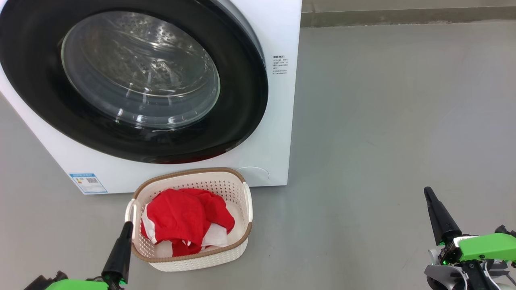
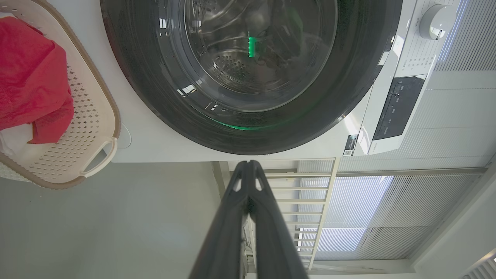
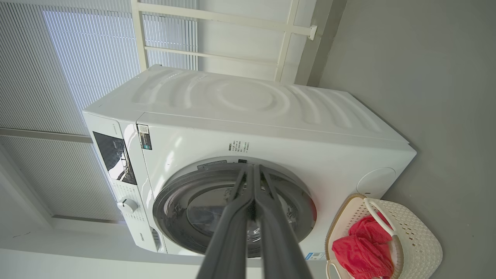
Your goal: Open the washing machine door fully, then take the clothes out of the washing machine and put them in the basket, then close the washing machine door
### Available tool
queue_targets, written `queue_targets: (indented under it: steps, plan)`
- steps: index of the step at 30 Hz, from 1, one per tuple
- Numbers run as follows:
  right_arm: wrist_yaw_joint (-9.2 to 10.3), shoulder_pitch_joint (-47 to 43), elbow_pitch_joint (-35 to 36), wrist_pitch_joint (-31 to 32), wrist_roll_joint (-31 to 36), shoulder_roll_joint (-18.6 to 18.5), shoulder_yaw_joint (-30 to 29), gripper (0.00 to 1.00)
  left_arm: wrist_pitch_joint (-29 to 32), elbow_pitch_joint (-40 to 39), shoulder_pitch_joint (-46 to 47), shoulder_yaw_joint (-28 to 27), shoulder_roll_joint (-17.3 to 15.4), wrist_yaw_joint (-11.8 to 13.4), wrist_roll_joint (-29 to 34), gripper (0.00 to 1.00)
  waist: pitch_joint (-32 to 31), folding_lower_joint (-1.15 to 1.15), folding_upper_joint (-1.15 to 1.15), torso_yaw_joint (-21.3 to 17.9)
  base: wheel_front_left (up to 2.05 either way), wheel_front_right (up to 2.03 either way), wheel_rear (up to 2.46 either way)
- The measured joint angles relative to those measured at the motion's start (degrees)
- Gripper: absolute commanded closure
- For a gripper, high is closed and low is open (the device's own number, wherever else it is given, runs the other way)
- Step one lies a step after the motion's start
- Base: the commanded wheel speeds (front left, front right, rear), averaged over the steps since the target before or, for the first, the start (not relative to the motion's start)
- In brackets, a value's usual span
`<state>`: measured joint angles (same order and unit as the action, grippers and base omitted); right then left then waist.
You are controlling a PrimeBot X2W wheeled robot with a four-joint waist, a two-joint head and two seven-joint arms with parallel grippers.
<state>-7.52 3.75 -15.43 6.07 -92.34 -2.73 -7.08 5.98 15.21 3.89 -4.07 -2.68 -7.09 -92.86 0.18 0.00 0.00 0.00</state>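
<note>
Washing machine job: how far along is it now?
Done: the clothes lie in the basket, and the door looks shut against the washer. In hand: nothing; the left gripper and right gripper are both shut and empty. Left: nothing that I can see.

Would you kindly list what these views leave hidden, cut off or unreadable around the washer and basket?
- Head view: the washing machine door is cut off by the top and left edges.
- Head view: the blue label sticker is too small to read.
- Head view: the basket has its floor mostly hidden under the clothes.
- Right wrist view: the right gripper covers part of the door glass.
</note>
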Motion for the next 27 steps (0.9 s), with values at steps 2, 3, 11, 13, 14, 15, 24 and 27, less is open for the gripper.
queue_targets:
  steps: [2, 3, 11, 13, 14, 15, 24, 27]
  plan:
    - [0.00, 0.0, 0.0, 0.0, 0.0, 0.0, 0.0, 1.00, 0.0, 0.0, 0.0, 0.0, 0.0, 0.0, 0.0, 1.00, 0.0, 0.00, 0.00, 0.0, 0.00, 0.00, 0.00]
    - [0.00, 0.0, 0.0, 0.0, 0.0, 0.0, 0.0, 1.00, 0.0, 0.0, 0.0, 0.0, 0.0, 0.0, 0.0, 1.00, 0.0, 0.00, 0.00, 0.0, 0.00, 0.00, 0.00]
    - [0.00, 0.0, 0.0, 0.0, 0.0, 0.0, 0.0, 1.00, 0.0, 0.0, 0.0, -0.1, 0.1, 0.0, 0.0, 1.00, 0.0, 0.00, 0.00, 0.0, 0.00, 0.00, 0.00]
    - [0.00, 0.0, 0.0, 0.0, 0.0, 0.0, -0.1, 1.00, 0.0, 0.0, 0.0, -0.1, 0.1, 0.0, 0.0, 1.00, 0.0, 0.00, 0.00, 0.0, 0.00, 0.00, 0.00]
    - [0.00, 0.0, 0.0, 0.0, 0.0, 0.0, -0.1, 1.00, 0.0, 0.0, 0.0, -0.1, 0.1, 0.0, 0.0, 1.00, 0.0, 0.00, 0.00, 0.0, 0.00, 0.00, 0.00]
    - [0.00, 0.0, 0.0, 0.0, 0.0, 0.0, -0.1, 1.00, 0.0, 0.0, 0.0, -0.1, 0.1, 0.0, 0.0, 1.00, 0.0, 0.00, 0.00, 0.0, 0.00, 0.00, 0.00]
    - [0.00, 0.0, 0.0, 0.0, 0.0, 0.0, -0.1, 1.00, 0.0, 0.0, 0.0, -0.1, 0.1, 0.0, 0.0, 1.00, 0.0, 0.00, 0.00, 0.0, 0.00, 0.00, 0.00]
    - [0.00, 0.0, 0.0, 0.0, 0.0, 0.1, -0.1, 1.00, 0.1, 0.0, 0.0, -0.1, 0.1, 0.0, 0.0, 1.00, 0.0, 0.00, 0.00, 0.0, 0.00, 0.00, 0.00]
